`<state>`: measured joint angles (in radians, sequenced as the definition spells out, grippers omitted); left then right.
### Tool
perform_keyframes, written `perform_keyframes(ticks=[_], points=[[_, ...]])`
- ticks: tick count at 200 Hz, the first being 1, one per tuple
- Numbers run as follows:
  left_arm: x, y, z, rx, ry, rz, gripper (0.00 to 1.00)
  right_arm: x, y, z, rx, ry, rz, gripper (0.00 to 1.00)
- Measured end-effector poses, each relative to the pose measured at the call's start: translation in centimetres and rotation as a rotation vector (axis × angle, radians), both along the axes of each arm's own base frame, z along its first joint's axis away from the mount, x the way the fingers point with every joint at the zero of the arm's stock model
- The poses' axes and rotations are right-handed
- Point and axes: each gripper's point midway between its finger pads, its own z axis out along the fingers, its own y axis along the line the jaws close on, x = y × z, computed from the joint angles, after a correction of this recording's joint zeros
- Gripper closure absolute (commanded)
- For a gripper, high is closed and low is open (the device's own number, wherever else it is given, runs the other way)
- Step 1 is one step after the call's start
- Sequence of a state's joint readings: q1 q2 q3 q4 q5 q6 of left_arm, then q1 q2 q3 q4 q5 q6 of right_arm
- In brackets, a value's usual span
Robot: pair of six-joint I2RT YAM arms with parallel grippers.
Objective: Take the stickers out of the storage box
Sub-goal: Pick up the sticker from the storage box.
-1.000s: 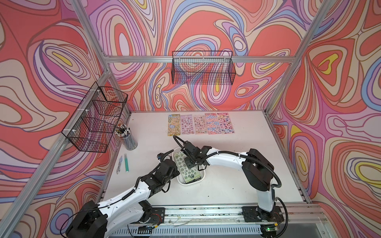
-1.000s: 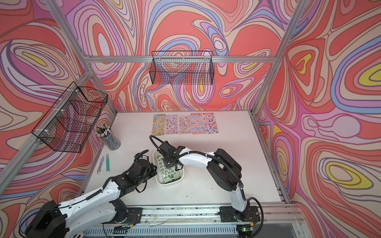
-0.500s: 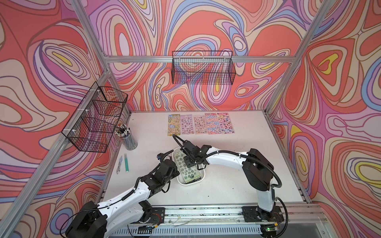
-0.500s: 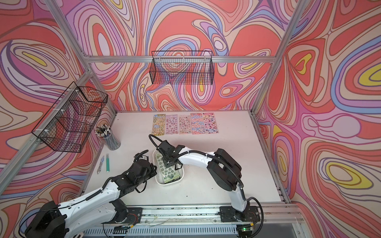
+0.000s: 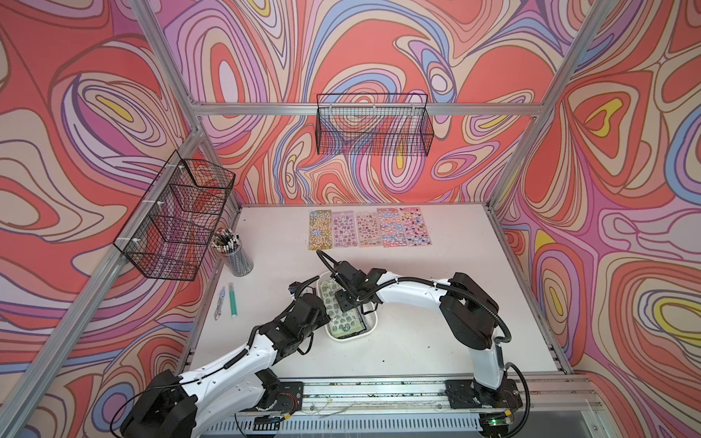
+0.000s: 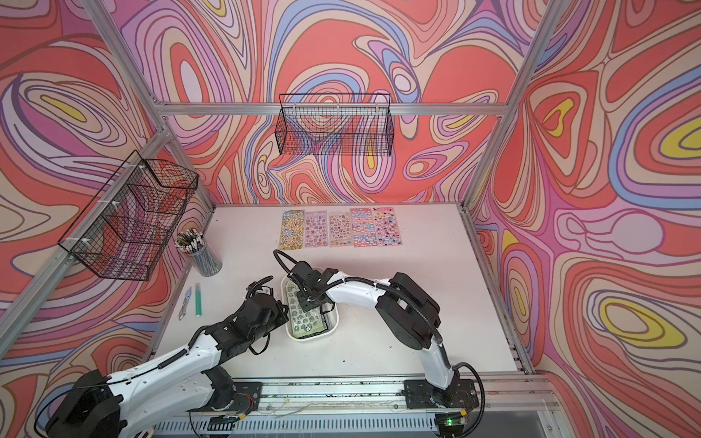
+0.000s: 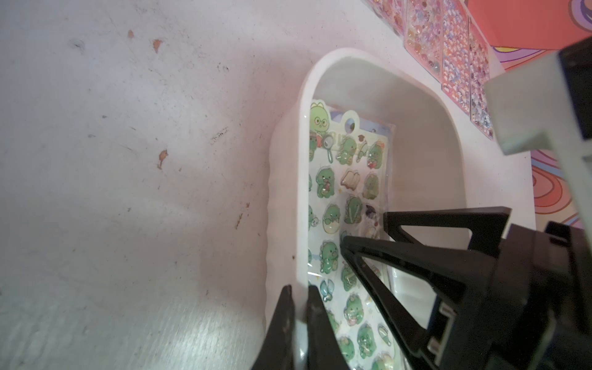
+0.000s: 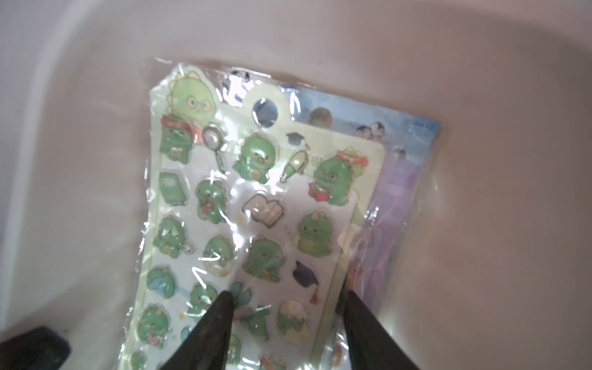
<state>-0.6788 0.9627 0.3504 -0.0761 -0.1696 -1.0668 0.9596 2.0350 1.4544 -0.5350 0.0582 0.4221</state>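
Your white tabletop carries the shallow white plastic storage box with rounded corners near the front edge, between the two arms. At the far side, five thin printed sheets of stickers lie flat in a row, well apart from the box. More sheets lie inside the box as a small stack in clear sleeves. A green dinosaur sheet is on top, with a blue sheet and a lilac sheet showing past one of its edges.

Your left gripper is clamped on the box's long side wall, one black finger outside and one inside, with the rim pinched between them. Your right gripper reaches down into the box with its jaws standing apart and grips nothing. One fingertip sits on the face of the green dinosaur sheet. The other comes down at that sheet's edge, over the lilac one, though the blurred close view makes it hard to tell whether it touches.
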Motion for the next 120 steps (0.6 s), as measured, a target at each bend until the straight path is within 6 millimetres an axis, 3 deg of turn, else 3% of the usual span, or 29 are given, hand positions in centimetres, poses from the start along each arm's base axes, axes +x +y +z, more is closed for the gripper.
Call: perform_keyframes(ticks=[82, 120], points=[[0.0, 0.0, 0.0, 0.000, -0.001, 0.000, 0.90, 0.6, -0.3, 0.0, 0.029, 0.030, -0.034, 0.69], [0.1, -0.1, 0.0, -0.001, -0.002, 0.000, 0.90, 1.1, -0.6, -0.1, 0.050, 0.047, -0.049, 0.75]])
